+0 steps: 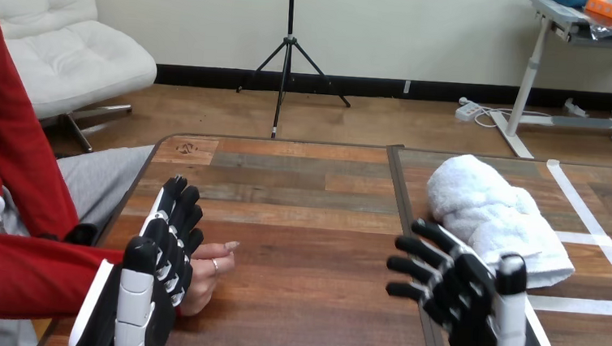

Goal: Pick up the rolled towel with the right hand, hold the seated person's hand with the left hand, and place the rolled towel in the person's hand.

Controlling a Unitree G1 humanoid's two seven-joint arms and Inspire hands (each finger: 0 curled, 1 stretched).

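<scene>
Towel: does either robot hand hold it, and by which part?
No. The towel lies on the table; the right robot hand is open beside it. The left robot hand, fingers straight, is beside the person's hand.

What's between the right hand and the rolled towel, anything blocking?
Nothing visible. The open right hand is right beside the rolled towel, at its near edge. Bare table lies between the towel and the person's hand.

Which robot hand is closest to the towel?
The right hand, open just beside the towel; the left hand is far off, by the person's hand.
</scene>
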